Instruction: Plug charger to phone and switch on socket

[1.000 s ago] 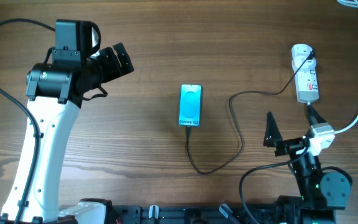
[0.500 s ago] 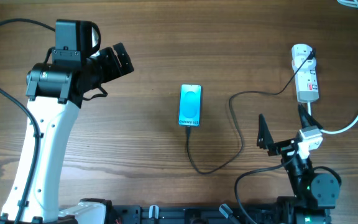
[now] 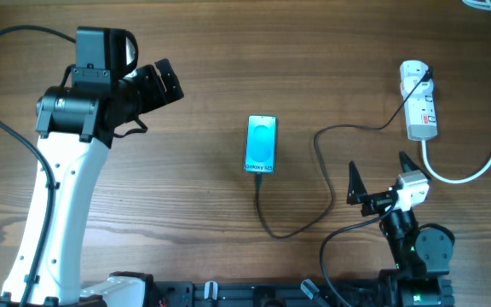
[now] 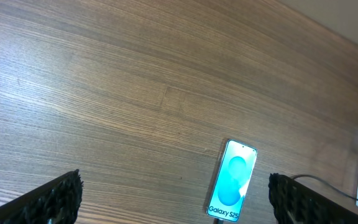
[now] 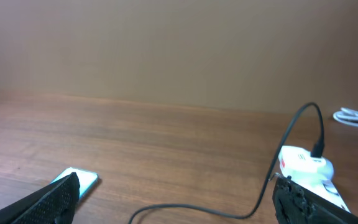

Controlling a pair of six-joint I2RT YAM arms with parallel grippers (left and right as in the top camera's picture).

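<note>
Right end effector [image 3: 378, 170], black ridged fingers spread wide, holds nothing near the white oblong socket [image 3: 419, 111]; left end effector [image 3: 170, 81] likewise gapes empty, well apart from the phone [image 3: 261, 144]. Flat and cyan-screened, reading "Galaxy S25", it lies mid-counter [image 3: 228, 51] on grained wood, with the thin black charger [image 3: 326, 183] looping from its labelled end to the socket.

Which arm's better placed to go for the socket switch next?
Right. The right gripper is open and close to the socket, on the same side of the table. The left gripper is far across, beyond the phone.
</note>
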